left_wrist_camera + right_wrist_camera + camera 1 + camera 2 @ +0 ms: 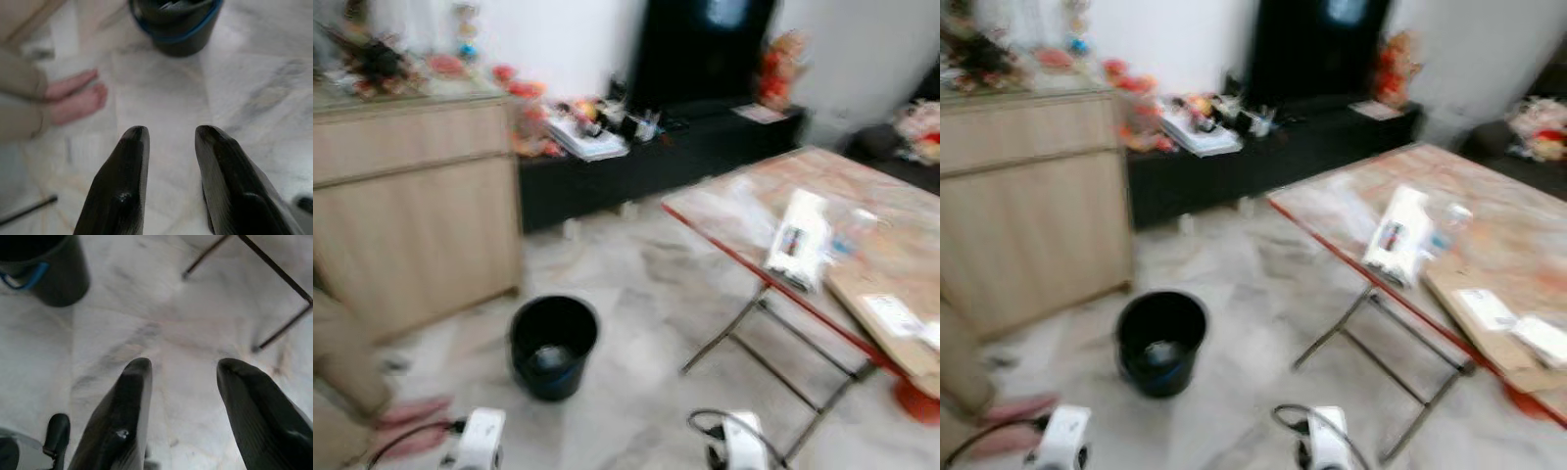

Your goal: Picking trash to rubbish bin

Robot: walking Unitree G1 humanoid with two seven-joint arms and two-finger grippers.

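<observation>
A black bin [552, 345] with a blue handle stands on the marble floor ahead of me, something pale lying inside it. A white wrapper [797, 240] and a clear plastic piece [847, 235] lie on the folding table [891, 255] to my right. My left gripper [168, 142] hangs high over the floor, open and empty, with the bin [176, 24] just beyond its fingertips. My right gripper [182, 372] is open too, above bare floor between the bin [44, 269] and the table's metal legs [274, 284]. Both wrists [480, 441] [739, 446] show at the bottom edge.
A person's bare feet [73, 98] and beige trouser leg [342, 362] are at my left, close to the bin. A wooden cabinet [411, 215] stands left, a black TV console [656, 157] with clutter at the back. Papers [891, 313] lie on the table's near part.
</observation>
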